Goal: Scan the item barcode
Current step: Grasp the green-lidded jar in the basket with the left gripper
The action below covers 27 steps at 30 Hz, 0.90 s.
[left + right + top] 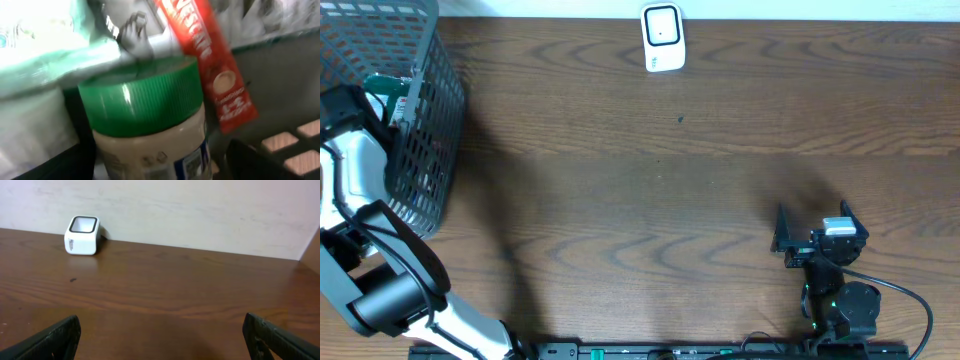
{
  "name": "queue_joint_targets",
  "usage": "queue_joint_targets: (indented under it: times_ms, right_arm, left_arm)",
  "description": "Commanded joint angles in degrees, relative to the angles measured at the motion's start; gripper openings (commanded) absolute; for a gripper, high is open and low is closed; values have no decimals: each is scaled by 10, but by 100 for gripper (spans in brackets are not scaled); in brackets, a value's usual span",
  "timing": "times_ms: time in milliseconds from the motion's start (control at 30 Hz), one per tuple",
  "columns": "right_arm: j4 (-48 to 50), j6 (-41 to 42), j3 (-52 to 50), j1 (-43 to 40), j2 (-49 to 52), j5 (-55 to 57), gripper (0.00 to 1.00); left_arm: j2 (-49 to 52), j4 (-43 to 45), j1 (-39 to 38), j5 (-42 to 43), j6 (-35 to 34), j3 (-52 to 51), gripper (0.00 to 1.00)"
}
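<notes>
A jar with a green lid [142, 100] and a cream body stands in the wire basket [415, 120] at the table's far left. My left gripper [155, 167] is open around the jar just below the lid, one dark finger [47, 165] on each side, with a gap showing on the right. A black-and-white code shows on its blue and white label [192, 160]. The white scanner [662, 38] stands at the table's back edge, also in the right wrist view [81, 235]. My right gripper [810, 240] rests open over bare wood at the front right, nothing between its fingers [55, 337].
A red Nescafe sachet [210, 55] leans behind the jar, and pale green and white packets [45, 55] crowd its left. The basket's mesh wall [290, 150] is close on the right. A pale wall [200, 210] runs behind the scanner.
</notes>
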Motion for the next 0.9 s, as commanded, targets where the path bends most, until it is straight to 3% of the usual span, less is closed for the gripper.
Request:
queue_joint_targets:
  times_ms: [0,167,700,800,867]
  right_arm:
    - [-2,-3,-1,-9,-1,3,99]
    - [-2,-3,-1,-9,-1,3,99]
    - [-2,-3,-1,-9,-1,3,99]
    - [-2,-3,-1,-9,-1,3,99]
    - [-2,-3,-1,-9,-1,3,99]
  left_arm:
    - [9,-52,22,29,4,92,84]
    - [9,-104,30,29,9,175,84]
    - [157,-132,25,59,22,170,84]
    - [159,-132,25,59,22,170,77]
    - [155,-131,25,59,22,171,68]
